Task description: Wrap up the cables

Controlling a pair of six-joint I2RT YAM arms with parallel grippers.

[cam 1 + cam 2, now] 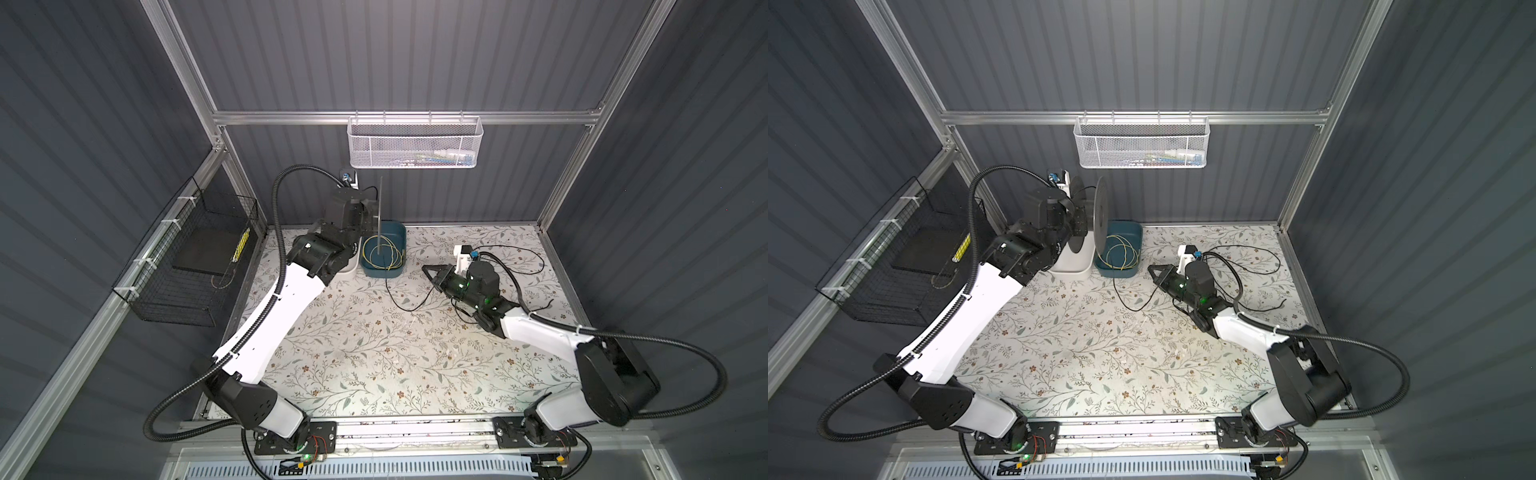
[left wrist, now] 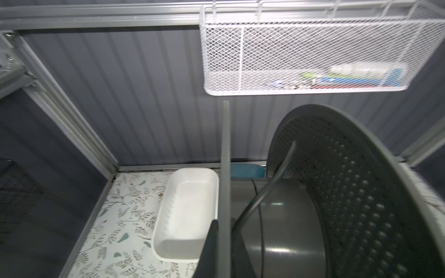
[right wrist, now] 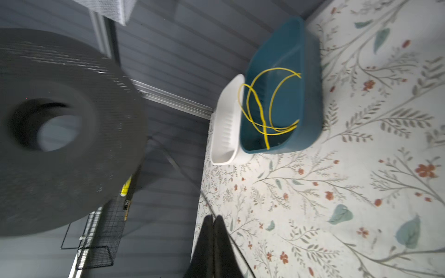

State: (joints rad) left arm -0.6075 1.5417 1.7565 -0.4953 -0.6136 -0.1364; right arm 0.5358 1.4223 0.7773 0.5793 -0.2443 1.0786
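Top views both show the table [image 1: 374, 374] under its flowered cover, with the work gathered at its far edge. Largest there is the grey spool [image 1: 1099, 216], held clear of the table at about 11 o'clock above the white bin [image 2: 187, 199]. The left tool [image 2: 224, 238] is clamped tight on one flange, which I judge leaves the hub free to take windings.

Touching the white bin, at 12 o'clock, sits the blue bin [image 1: 397, 232]. The yellow cable [image 3: 264, 130] lies loosely coiled inside, likely parked there so it cannot tangle.

The black cable [image 1: 405, 310] comes down from the spool, sags in the air above the table, climbs to the right tool [image 3: 214, 217] at 1 o'clock, then sprawls in loops toward 2 o'clock. That tool is fully closed, the cable seemingly nipped at its tips — probably to keep tension while feeding.
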